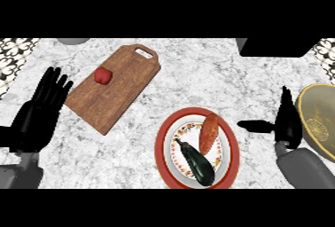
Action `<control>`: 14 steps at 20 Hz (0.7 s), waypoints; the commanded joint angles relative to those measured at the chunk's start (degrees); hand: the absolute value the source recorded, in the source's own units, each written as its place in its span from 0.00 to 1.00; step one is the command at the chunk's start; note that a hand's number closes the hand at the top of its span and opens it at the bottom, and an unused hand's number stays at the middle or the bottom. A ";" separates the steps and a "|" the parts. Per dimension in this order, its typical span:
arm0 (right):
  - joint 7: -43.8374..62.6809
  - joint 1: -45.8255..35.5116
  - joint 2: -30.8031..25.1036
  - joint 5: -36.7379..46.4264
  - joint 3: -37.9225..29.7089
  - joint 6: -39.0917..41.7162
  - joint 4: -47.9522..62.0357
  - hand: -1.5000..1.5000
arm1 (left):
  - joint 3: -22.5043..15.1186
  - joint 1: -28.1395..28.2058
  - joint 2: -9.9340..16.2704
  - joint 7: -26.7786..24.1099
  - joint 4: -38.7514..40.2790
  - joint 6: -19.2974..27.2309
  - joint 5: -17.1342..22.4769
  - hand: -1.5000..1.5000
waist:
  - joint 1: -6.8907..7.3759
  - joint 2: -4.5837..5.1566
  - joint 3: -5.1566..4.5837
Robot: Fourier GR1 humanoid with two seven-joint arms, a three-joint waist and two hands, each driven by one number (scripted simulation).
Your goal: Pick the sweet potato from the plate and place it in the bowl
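Bowl (319, 120) cut off at right edge; right hand (285, 120) beside it, fingers straight, thumb out, holding nothing. Sweet potato (210, 131) on plate (165, 138), left of thumb, apart, beside aubergine (197, 162). Left hand (38, 114) open, resting at left

From my seat, the plate (196, 148) sits at centre-low on the counter (196, 75), carrying the sweet potato (210, 132) with an eggplant (197, 162) at its seven o'clock. The cutting board (114, 86) lies at the plate's ten o'clock, a pepper (102, 76) on it. The bowl (318, 119) sits at three o'clock.
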 commanded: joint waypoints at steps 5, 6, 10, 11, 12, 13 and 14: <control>22.77 -8.47 -2.23 -11.88 6.27 34.34 -2.33 0.00 | -1.03 -1.40 -0.79 0.19 0.38 0.01 -0.70 0.50 | 1.14 0.06 0.09; 26.23 -10.02 -1.68 -13.50 6.48 36.98 -3.72 0.00 | -0.05 0.03 -0.32 -1.10 1.67 -0.81 -0.57 0.50 | 1.05 0.02 0.11; 39.74 -21.37 1.46 -17.78 4.68 42.09 -5.72 0.00 | 1.15 -2.49 -0.13 0.11 3.15 -1.56 0.38 0.50 | 0.25 0.13 0.37; 40.69 -21.70 -0.33 -20.04 3.10 44.18 -5.94 0.00 | 0.57 -0.77 -0.97 -1.19 3.21 -1.78 -0.11 0.50 | -0.05 0.06 0.40; 43.79 -21.78 1.38 -19.14 4.59 42.43 -6.83 0.00 | -1.03 -0.03 -1.86 0.37 0.94 0.20 -1.22 0.50 | -0.05 -0.12 0.44; 44.31 -23.37 0.98 -18.80 4.08 42.16 -4.46 0.00 | 1.02 1.58 -0.20 -1.41 0.82 -3.02 0.41 0.50 | 0.46 0.00 0.43; 46.35 -23.21 2.43 -18.63 5.57 40.81 -7.07 0.00 | 2.77 1.46 1.00 -0.87 0.43 -3.69 1.60 0.50 | 0.07 -0.23 0.40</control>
